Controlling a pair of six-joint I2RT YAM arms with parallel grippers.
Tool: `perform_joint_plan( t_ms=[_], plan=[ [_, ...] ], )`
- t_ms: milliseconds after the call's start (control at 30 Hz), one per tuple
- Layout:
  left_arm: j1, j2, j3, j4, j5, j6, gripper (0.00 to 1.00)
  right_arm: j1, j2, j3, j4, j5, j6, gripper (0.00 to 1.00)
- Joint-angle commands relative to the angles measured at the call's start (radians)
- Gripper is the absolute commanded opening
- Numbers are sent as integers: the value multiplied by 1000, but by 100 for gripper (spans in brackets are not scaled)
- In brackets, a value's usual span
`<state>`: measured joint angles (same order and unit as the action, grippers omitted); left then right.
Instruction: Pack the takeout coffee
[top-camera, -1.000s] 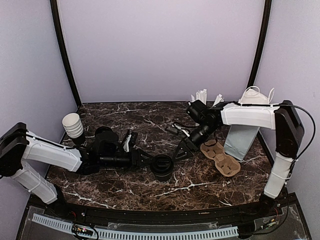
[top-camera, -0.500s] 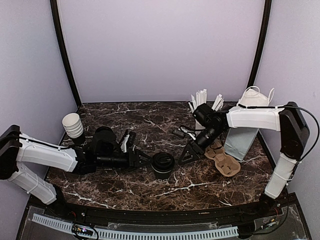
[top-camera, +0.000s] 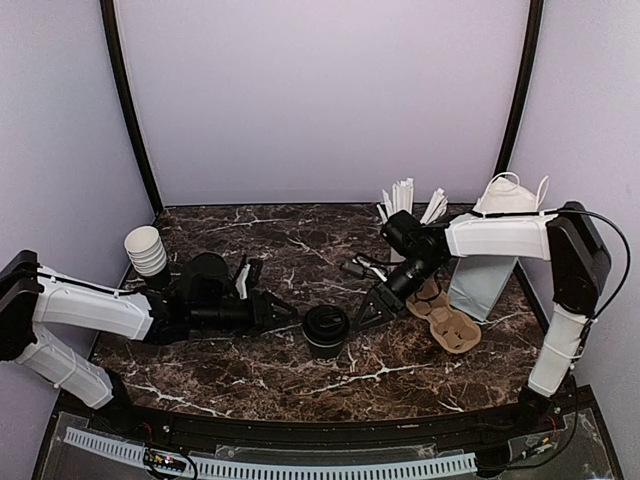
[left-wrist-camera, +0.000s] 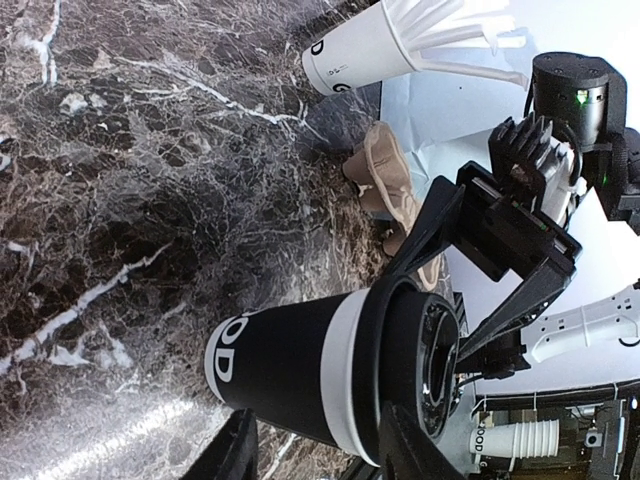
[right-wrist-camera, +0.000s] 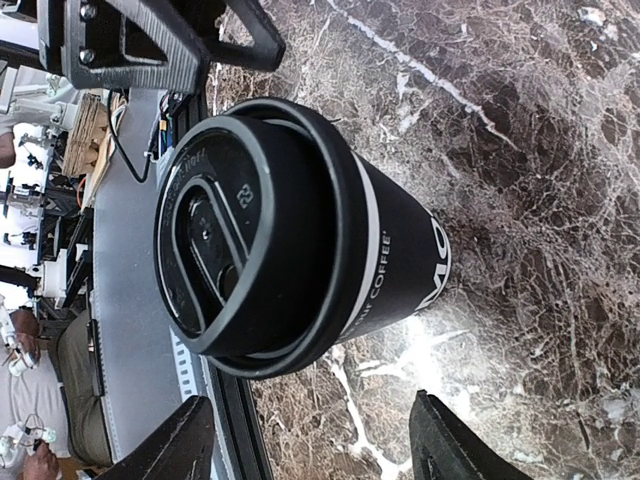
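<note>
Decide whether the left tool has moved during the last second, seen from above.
Yes. The left tool has drawn back leftward, toward the stack of white cups and away from the coffee cup.

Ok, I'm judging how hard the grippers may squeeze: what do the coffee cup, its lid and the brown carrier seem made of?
Coffee cup: likely paper, matte black with white print and a white band under the lid.
Lid: looks like moulded black plastic, slightly glossy, with embossed marks.
Carrier: apparently pressed paper pulp, dull tan, with moulded wells.
</note>
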<state>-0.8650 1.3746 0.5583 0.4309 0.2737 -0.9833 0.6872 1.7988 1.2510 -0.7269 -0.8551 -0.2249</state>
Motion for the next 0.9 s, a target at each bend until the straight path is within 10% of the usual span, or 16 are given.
perform_joint_plan(
  t_ms=[0, 867],
  plan=[
    [12, 26, 28, 35, 37, 2, 42, 9, 27, 38, 16, -29, 15, 68],
    [11, 45, 48, 81, 82, -17, 40, 18, 93, 89, 9, -6, 33, 62]
  ],
)
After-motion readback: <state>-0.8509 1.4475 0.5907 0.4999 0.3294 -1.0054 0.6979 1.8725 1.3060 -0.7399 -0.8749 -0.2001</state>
